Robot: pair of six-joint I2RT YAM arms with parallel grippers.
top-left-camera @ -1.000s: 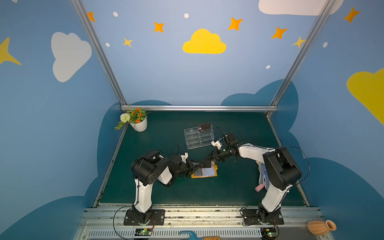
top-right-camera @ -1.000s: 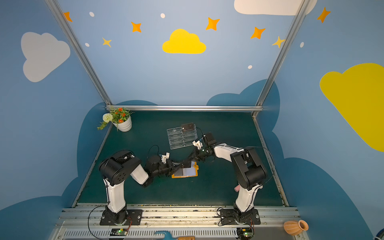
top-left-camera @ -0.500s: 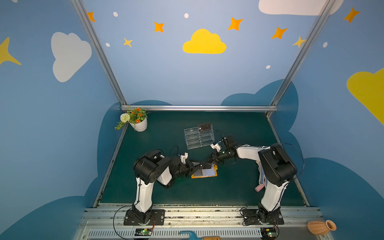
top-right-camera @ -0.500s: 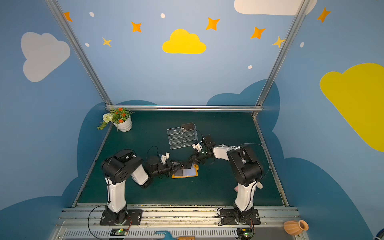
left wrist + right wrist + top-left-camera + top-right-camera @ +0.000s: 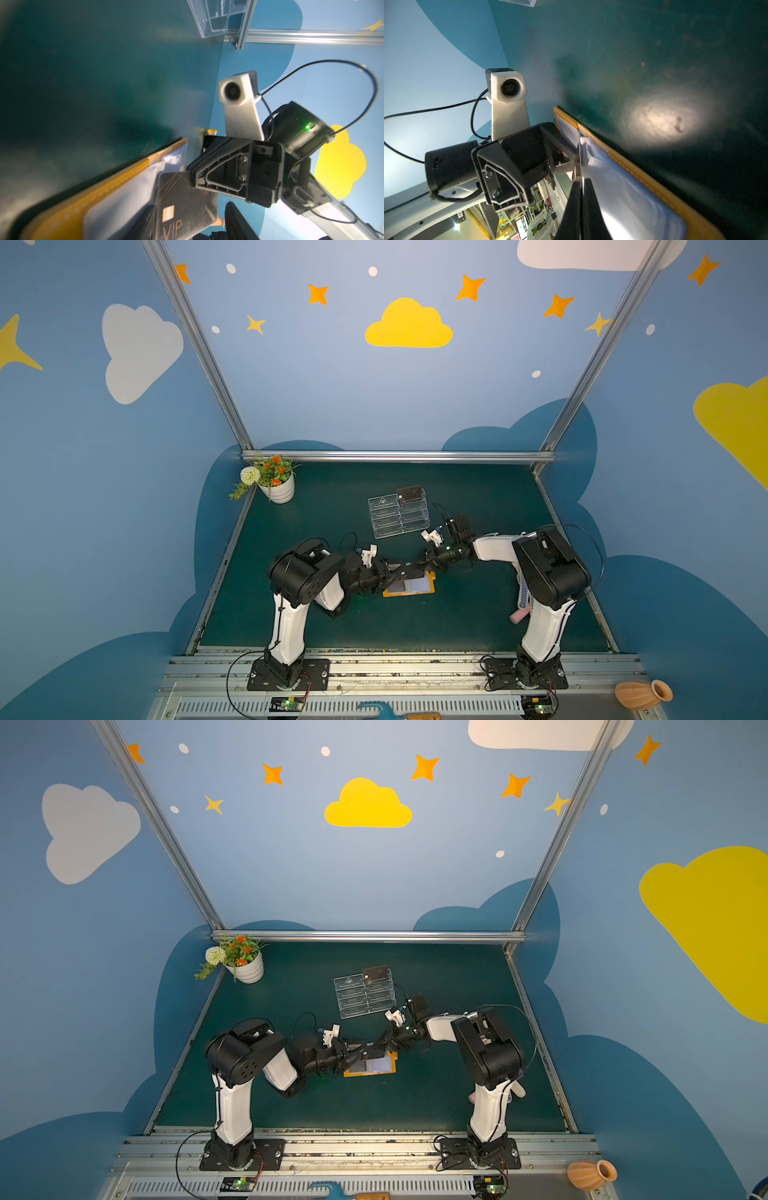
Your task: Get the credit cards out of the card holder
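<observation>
Extraction stood partway: right gripper [image 5: 192, 175] pinched a VIP credit card [image 5: 182, 207] just over the card holder [image 5: 108, 187], left gripper [image 5: 572, 159] parted.

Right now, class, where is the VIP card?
In both top views the card is mid-table, by the orange holder's far edge, pinched by the right pincer with the open left pincer beside it.

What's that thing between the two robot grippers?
A dark VIP credit card, pinched by the right gripper; the left gripper stands open beside it. The left wrist view shows it.
</observation>
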